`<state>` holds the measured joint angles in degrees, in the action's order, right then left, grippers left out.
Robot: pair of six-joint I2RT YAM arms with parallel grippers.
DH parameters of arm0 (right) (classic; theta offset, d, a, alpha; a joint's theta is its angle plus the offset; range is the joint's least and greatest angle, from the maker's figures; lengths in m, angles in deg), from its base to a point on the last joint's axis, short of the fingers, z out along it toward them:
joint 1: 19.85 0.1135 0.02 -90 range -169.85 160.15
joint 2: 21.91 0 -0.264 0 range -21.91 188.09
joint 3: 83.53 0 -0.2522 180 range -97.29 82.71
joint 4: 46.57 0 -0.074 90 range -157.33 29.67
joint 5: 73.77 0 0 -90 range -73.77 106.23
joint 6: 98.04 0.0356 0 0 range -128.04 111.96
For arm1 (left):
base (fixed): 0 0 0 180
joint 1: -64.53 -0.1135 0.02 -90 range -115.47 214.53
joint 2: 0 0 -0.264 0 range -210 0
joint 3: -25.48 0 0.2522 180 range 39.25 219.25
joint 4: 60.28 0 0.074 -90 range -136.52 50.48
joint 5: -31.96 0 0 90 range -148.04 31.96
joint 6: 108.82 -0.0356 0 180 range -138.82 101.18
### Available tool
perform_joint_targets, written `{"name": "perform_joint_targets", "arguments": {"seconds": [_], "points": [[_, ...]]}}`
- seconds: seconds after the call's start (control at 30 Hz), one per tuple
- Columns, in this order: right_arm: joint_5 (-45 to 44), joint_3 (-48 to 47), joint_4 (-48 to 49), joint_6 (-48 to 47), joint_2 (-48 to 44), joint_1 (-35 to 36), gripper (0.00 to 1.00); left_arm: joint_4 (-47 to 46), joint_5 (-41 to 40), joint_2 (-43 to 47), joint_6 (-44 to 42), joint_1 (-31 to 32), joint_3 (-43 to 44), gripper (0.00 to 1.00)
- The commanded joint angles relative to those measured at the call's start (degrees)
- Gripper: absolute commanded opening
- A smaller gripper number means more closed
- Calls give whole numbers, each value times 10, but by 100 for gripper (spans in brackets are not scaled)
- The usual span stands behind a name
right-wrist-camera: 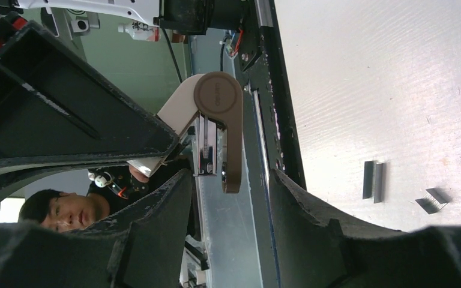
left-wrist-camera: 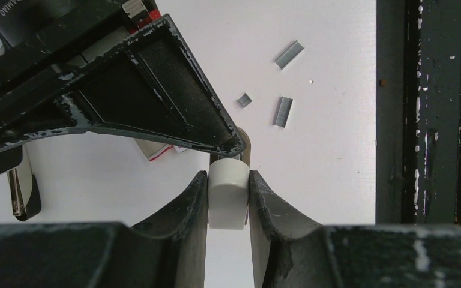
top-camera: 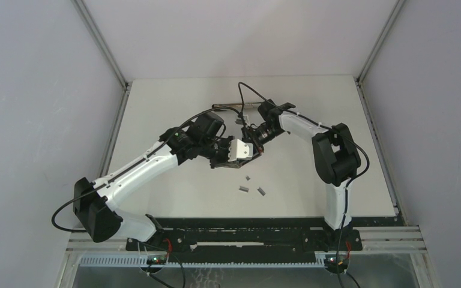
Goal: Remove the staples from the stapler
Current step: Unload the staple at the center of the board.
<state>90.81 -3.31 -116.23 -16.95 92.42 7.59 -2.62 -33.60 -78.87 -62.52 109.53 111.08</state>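
Observation:
My left gripper [top-camera: 231, 153] is shut on the white end of the stapler [top-camera: 241, 149] and holds it above the table; in the left wrist view both fingers press the white block [left-wrist-camera: 228, 195]. The stapler is swung open: in the right wrist view its beige top arm [right-wrist-camera: 221, 102] and metal magazine [right-wrist-camera: 207, 147] hang apart. My right gripper [top-camera: 255, 139] is open, its jaws [right-wrist-camera: 228, 201] on either side of the stapler's lower tip without touching. Three grey staple strips [top-camera: 244, 189] lie on the table below [left-wrist-camera: 283, 111] [right-wrist-camera: 373, 180].
A red-and-white box [left-wrist-camera: 156, 151] lies on the table, partly hidden under my right gripper's dark finger [left-wrist-camera: 144, 90]. The black rail [left-wrist-camera: 432, 120] runs along the table's near edge. A dark object sits behind the grippers.

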Motion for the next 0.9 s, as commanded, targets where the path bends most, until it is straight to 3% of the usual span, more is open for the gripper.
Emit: {"name": "perform_joint_targets", "arguments": {"seconds": [0.0, 0.57, 0.87], "points": [[21, -12, 11, 6, 1, 8, 50, -24, -1, 2, -3, 5, -1, 0], [36, -13, 19, 26, 21, 23, 51, -26, -2, -2, 2, 8, 0, 0], [50, -13, 24, 35, 28, 29, 37, -29, -3, -6, 3, 12, -1, 0]]}}
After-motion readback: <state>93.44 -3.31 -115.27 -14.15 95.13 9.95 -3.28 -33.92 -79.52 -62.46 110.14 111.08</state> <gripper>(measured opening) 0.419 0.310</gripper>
